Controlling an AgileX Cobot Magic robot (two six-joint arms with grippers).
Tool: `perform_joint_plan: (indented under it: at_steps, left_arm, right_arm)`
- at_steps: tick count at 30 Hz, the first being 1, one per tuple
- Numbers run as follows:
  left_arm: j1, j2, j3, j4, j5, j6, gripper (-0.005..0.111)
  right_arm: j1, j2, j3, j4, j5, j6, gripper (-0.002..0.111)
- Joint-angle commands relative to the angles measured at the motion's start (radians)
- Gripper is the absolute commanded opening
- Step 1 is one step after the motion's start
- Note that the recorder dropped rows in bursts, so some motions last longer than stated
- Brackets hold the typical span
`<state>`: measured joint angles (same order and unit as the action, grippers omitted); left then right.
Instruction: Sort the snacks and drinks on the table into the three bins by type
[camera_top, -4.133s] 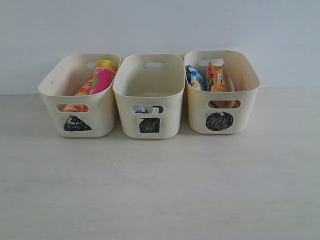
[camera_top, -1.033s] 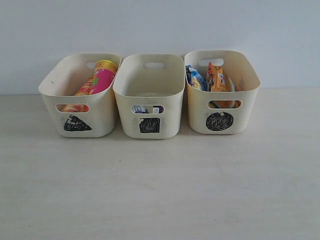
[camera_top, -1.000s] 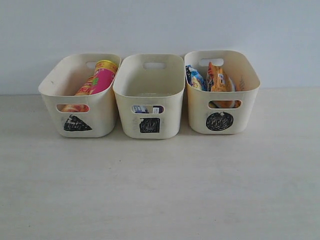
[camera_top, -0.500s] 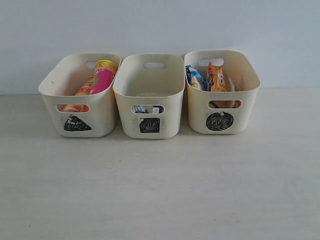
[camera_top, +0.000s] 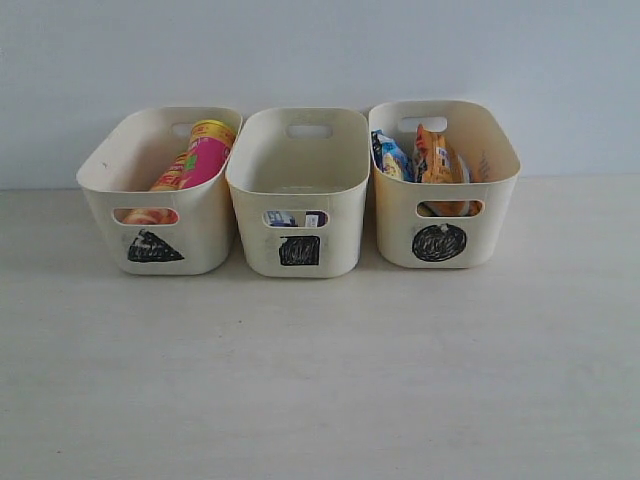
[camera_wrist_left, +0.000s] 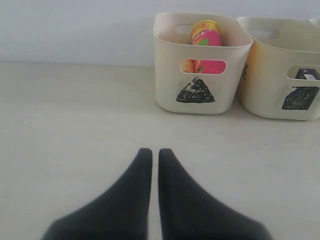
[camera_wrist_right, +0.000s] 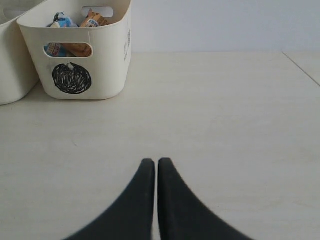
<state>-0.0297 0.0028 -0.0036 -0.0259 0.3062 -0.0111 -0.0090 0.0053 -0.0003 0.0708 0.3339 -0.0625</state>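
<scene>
Left gripper (camera_wrist_left: 155, 152) and right gripper (camera_wrist_right: 152, 162) are shown closed and empty. Chip tubes (camera_top: 205, 160) are seen in the triangle bin (camera_top: 205, 238), cartons (camera_top: 283, 218) in the square bin (camera_top: 340, 240), foil bags (camera_top: 437, 160) in the circle bin (camera_top: 492, 220).

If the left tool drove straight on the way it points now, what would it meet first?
Likely the triangle bin, at its front corner away from the square bin. The left tool lines up only barely with that corner, so it may slip past.
</scene>
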Motion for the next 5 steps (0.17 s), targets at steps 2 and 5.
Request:
perform_joint_plan:
  at_steps: [2, 5]
  left_arm:
    - [-0.004, -0.003, 0.004, -0.008, 0.000, 0.004, 0.004]
    - [-0.004, -0.003, 0.004, -0.008, 0.000, 0.004, 0.004]
  right_arm:
    - [0.002, -0.005, 0.000, -0.005, -0.001, 0.002, 0.000]
    - [0.002, -0.005, 0.000, -0.005, -0.001, 0.002, 0.000]
